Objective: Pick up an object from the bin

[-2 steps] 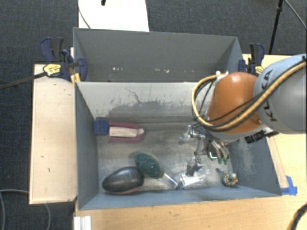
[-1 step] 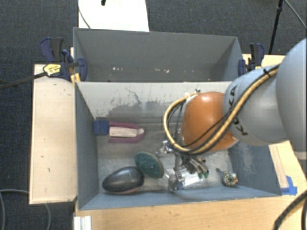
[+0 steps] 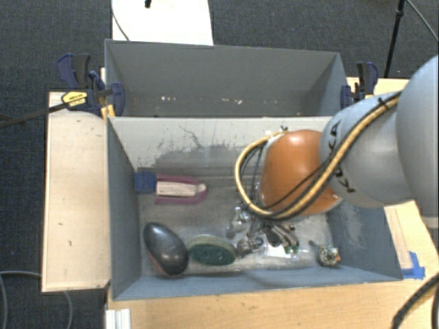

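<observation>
My gripper [image 3: 248, 237] is low in the bin near the front wall, below the orange cover on the wrist. Its metal fingers sit among a clear plastic piece [image 3: 274, 251] on the floor. Just left of the fingers lies a flat dark green oval [image 3: 211, 253]. Further left rests a dark grey egg-shaped stone-like thing [image 3: 164, 248]. A small round brass-coloured piece [image 3: 328, 256] lies to the right of the gripper.
A pink and purple rectangular item with a blue end [image 3: 171, 188] lies by the left wall, further back. The arm and its cables cover the bin's right half.
</observation>
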